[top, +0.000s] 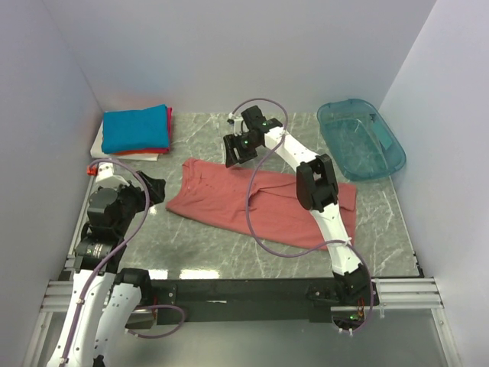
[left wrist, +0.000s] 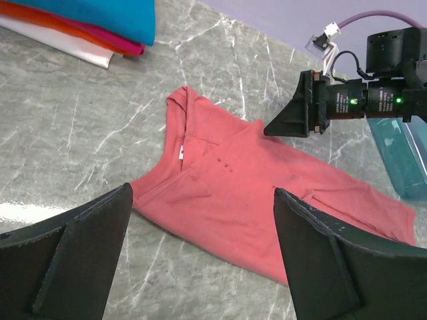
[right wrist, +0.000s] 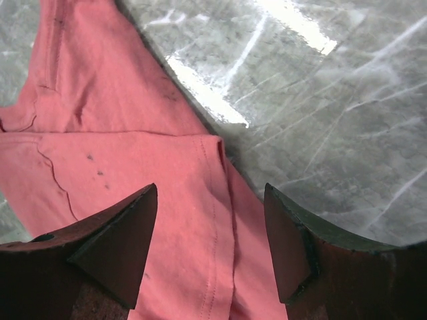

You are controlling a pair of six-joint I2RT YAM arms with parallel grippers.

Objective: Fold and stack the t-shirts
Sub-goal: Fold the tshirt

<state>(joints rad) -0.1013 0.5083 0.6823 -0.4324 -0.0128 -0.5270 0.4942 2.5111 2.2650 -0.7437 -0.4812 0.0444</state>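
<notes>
A salmon-pink t-shirt [top: 252, 202] lies partly folded across the middle of the table. Folded t-shirts are stacked at the back left: blue [top: 136, 128] on top, red [left wrist: 107, 41] under it and white [left wrist: 67, 43] at the bottom. My left gripper [top: 155, 189] hovers open beside the pink shirt's left end, which shows between its fingers [left wrist: 313, 247] in the left wrist view. My right gripper [top: 235, 149] is open above the shirt's far edge. A doubled hem [right wrist: 227, 220] of the pink shirt [right wrist: 120, 120] lies between its fingertips [right wrist: 137, 220], ungripped.
A translucent teal bin [top: 361, 139] stands at the back right corner. White walls close in the table on the left, back and right. A black rail [top: 244, 289] runs along the near edge between the arm bases. The right arm stretches over the pink shirt's right half.
</notes>
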